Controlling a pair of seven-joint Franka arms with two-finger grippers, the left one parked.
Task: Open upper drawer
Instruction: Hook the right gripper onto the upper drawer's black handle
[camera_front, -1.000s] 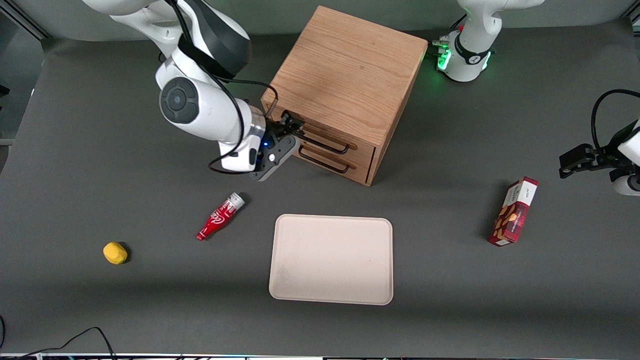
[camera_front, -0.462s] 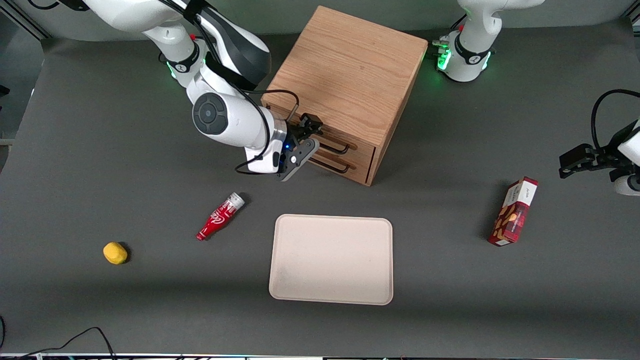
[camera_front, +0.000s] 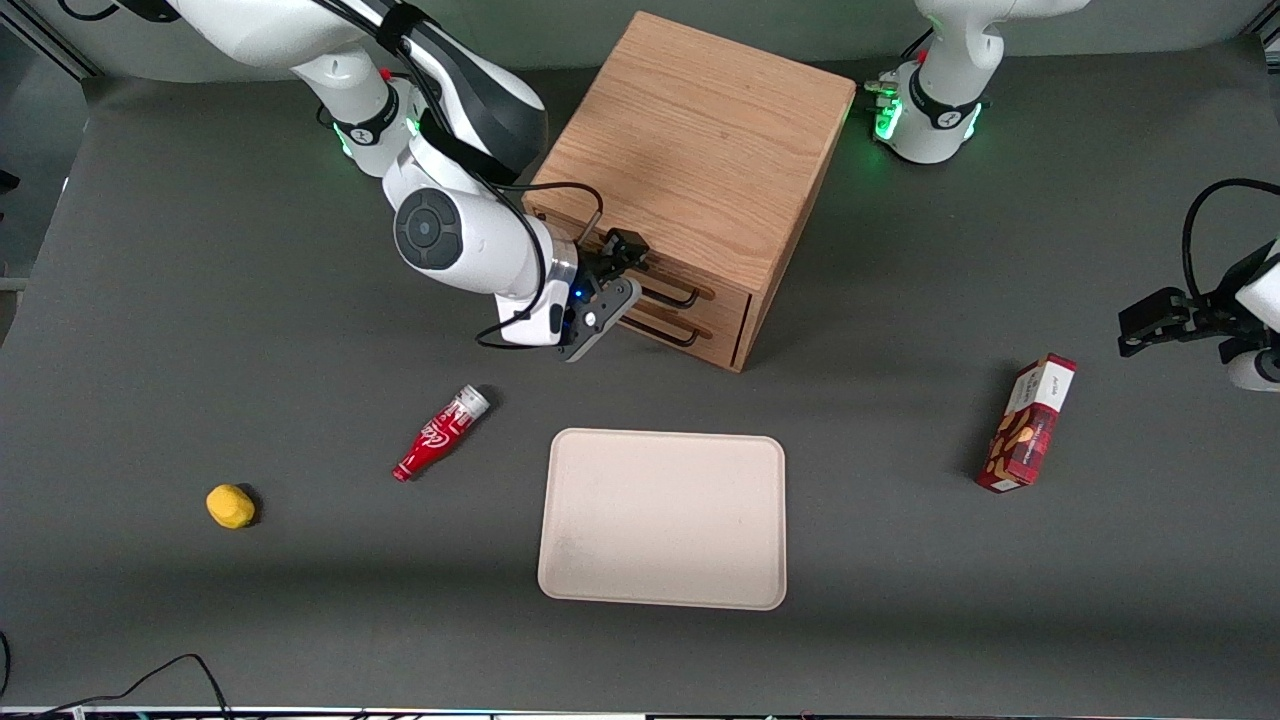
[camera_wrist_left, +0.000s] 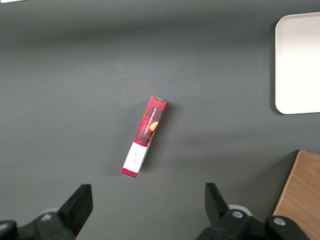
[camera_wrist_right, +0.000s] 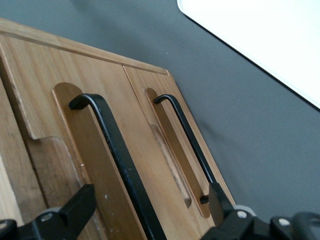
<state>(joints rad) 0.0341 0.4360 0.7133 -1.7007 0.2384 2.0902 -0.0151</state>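
Two matching drawers face the gripper (camera_front: 622, 272), whose fingers stand apart astride the upper drawer (camera_wrist_right: 75, 150) handle (camera_wrist_right: 117, 155); lower drawer (camera_wrist_right: 165, 130) just below. No legible writing.

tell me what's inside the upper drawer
Cannot be seen: the upper drawer is shut, so its contents are hidden. Only its oak front and black handle show, with the open gripper straddling that handle.

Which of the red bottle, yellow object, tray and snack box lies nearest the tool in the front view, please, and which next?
From the tool at the upper drawer:
1. Red bottle, nearer the camera.
2. Tray, nearer the camera.
3. Yellow object, toward the working arm's end.
4. Snack box, toward the parked arm's end.
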